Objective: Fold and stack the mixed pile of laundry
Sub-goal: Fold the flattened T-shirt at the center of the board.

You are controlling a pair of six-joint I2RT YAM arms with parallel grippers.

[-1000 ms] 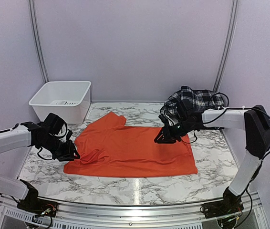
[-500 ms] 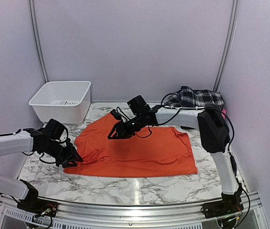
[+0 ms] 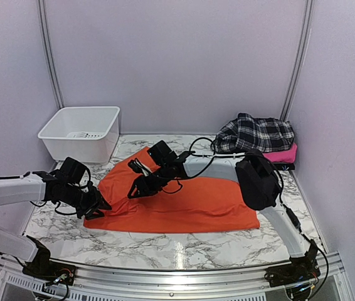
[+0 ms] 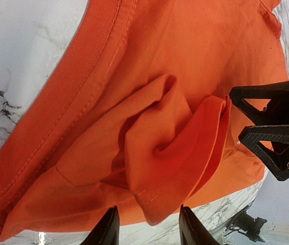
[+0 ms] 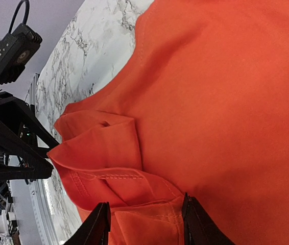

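Left gripper (image 4: 148, 217): jaws apart, nothing clamped. Tips sit low at the near-left corner of the orange t-shirt (image 3: 190, 197), with the end of a bunched sleeve fold (image 4: 160, 148) lying loose between them.

Right gripper (image 5: 145, 204): jaws apart, nothing clamped. The arm stretches across the garment from the right, its tips over a stitched hem of the same bunch, facing the left gripper from the opposite side.

Key relation: the bunch lies between the two grippers, straight ahead of each. The left arm is the nearer one and the right arm is at long stretch. The t-shirt's long axis runs left to right across the bench (image 3: 184, 248), and the bunch sits at its left end. Smoothing it would probably mean drawing it outward, to the left and toward the near edge.

Orange t-shirt: plain bright orange, soft knit, spread mostly flat mid-bench and not yet folded. One sleeve points toward the back, and a ribbed band (image 4: 68, 97) runs along the left edge. The near-left sleeve is crumpled in overlapping folds.

Plaid shirt (image 3: 256, 133): black-and-white check, heaped at back right atop a folded pink garment (image 3: 285, 154), well apart from both grippers.

White bin (image 3: 77, 147): back left, near the t-shirt's far sleeve.
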